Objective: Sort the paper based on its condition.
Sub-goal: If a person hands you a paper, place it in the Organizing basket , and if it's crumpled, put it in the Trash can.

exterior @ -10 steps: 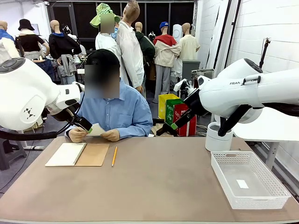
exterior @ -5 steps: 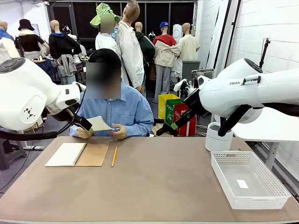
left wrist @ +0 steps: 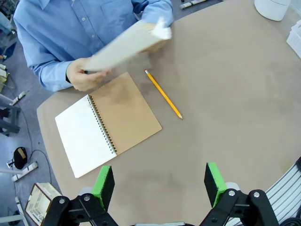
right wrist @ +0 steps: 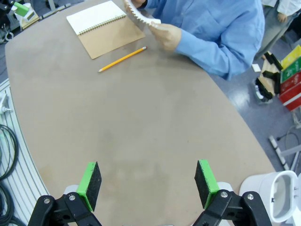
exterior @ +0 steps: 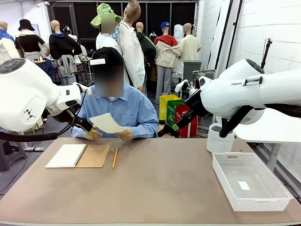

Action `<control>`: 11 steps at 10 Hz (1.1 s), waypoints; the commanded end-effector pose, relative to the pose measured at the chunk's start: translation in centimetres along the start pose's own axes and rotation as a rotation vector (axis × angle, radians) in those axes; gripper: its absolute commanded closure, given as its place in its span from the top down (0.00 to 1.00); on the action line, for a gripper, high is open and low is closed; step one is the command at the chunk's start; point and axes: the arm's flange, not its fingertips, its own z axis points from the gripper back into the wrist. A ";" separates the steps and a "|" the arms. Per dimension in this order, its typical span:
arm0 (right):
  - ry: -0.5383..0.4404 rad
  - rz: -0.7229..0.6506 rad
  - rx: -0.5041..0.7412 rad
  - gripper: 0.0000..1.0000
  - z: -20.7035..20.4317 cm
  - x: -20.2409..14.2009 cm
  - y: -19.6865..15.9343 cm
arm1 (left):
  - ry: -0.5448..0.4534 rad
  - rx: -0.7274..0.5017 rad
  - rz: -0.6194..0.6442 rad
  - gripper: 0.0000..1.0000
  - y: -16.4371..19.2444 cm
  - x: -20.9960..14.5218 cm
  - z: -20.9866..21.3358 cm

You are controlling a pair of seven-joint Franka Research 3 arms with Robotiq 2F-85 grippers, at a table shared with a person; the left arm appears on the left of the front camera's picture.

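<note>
White mesh basket [exterior: 250, 181] at the table's right near side, holding one tiny white tag [exterior: 244, 185]. Round white bin [exterior: 219, 139] just behind it, inside not visible from the front. "FRAN" readable on the right arm's shell; yellow, green and red boxes [exterior: 177, 115] on the floor behind with "PLASTIC" on the green one and "GLASS" on the red one.

The paper [exterior: 108, 123] up off the table, at the far edge, pinched between the person's two hands [exterior: 126, 135], tilted and motion-blurred in the left wrist view [left wrist: 123, 46]; torn hole edge visible in the right wrist view [right wrist: 139, 16]. Well apart from both sets of jaws.

Left gripper [left wrist: 160, 186] high over the bare tabletop, green pads spread wide, nothing between. Right gripper [right wrist: 148, 184] likewise spread wide and empty.

Below the paper: spiral notebook [exterior: 78, 156] lying open with kraft cover folded out, pencil [exterior: 114, 157] just beside it.
</note>
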 end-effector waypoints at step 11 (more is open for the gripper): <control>0.003 -0.009 -0.004 1.00 -0.1 -0.1 0.1 | 0.005 -0.002 0.000 1.00 0.0 -0.1 0.0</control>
